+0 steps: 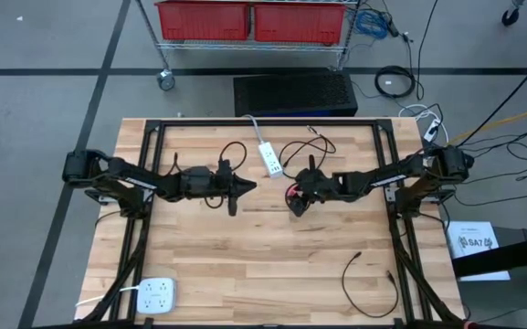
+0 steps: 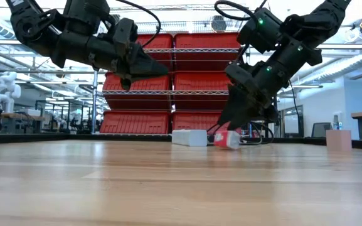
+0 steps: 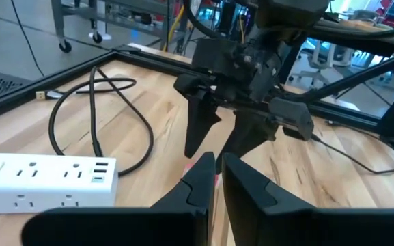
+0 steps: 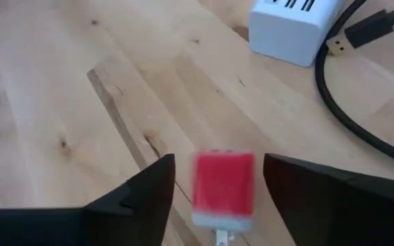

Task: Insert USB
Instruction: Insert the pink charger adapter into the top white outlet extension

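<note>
**Right gripper open around the red USB piece, left gripper raised**

I have the right gripper low at the table's middle, fingers spread, with the red USB piece sitting in the gap between them. In the right wrist view I see wood on either side of the piece, so the fingers are released and not pressing it. In the low view the piece rests on the table under that gripper, just beside the white power strip. A black cable with a USB plug on its end curls next to the strip's end.

My left gripper hangs above the table, left of the strip, pointing toward the right arm. Its fingers stand nearly together with only a thin slit between them, and I see nothing in it.

A second white power strip lies at the near left corner, and a loose black cable near the right edge.
</note>
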Robot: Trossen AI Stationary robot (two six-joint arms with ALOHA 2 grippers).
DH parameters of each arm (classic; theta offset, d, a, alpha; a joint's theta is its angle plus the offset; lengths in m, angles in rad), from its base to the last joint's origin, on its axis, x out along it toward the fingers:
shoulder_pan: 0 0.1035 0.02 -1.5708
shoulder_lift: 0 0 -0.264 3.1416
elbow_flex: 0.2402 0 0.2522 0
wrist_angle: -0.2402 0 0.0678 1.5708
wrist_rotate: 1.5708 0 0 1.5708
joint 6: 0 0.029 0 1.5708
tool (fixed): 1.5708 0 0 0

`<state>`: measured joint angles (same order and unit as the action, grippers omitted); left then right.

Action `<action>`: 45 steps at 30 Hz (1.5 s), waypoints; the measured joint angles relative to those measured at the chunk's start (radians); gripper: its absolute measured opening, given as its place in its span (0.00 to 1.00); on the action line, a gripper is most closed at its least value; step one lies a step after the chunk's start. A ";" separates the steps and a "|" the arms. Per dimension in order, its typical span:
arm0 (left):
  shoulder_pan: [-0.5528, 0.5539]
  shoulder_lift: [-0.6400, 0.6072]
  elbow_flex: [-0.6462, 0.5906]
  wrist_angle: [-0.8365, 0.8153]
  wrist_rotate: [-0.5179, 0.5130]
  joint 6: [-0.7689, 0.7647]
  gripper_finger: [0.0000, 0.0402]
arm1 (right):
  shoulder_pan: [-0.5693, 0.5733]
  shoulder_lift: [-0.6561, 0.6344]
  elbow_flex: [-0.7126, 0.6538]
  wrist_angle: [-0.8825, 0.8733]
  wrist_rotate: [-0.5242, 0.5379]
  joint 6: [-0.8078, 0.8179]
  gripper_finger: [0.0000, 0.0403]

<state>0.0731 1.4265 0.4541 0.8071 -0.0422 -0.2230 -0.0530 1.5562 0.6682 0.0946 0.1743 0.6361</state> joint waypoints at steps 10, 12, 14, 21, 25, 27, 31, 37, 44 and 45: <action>0.000 0.000 0.000 -0.046 0.000 -0.001 0.09 | 0.003 0.000 0.000 -0.020 -0.045 -0.075 0.52; 0.000 0.000 0.000 -0.057 0.000 -0.001 0.09 | 0.009 0.000 0.000 -0.030 -0.038 -0.096 0.48; 0.000 0.000 0.000 -0.062 0.000 -0.001 0.09 | 0.009 0.000 0.000 -0.035 -0.017 -0.103 0.42; -0.001 0.000 0.000 -0.062 0.000 -0.001 0.09 | -0.003 0.000 0.000 -0.069 0.015 -0.101 0.08; -0.001 0.000 0.000 -0.062 0.000 -0.002 0.09 | -0.002 0.000 0.000 -0.074 0.014 -0.088 0.02; 0.000 0.000 0.000 -0.062 0.000 -0.003 0.09 | -0.002 0.000 0.000 -0.098 0.009 -0.055 0.03; 0.000 0.000 0.000 -0.065 0.000 -0.003 0.09 | 0.002 0.000 0.000 -0.165 0.008 0.015 0.03; -0.001 0.000 0.000 -0.066 0.000 -0.003 0.09 | 0.018 0.000 -0.001 -0.174 0.006 0.025 0.03; 0.000 0.000 0.000 -0.073 0.000 0.000 0.09 | 0.045 0.000 -0.001 -0.093 -0.070 -0.071 0.09; 0.000 0.000 0.000 -0.075 0.000 0.000 0.09 | 0.049 0.000 0.000 -0.065 -0.081 -0.094 0.09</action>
<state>0.0727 1.4265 0.4545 0.7316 -0.0422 -0.2229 -0.0041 1.5566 0.6678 0.0299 0.0928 0.5421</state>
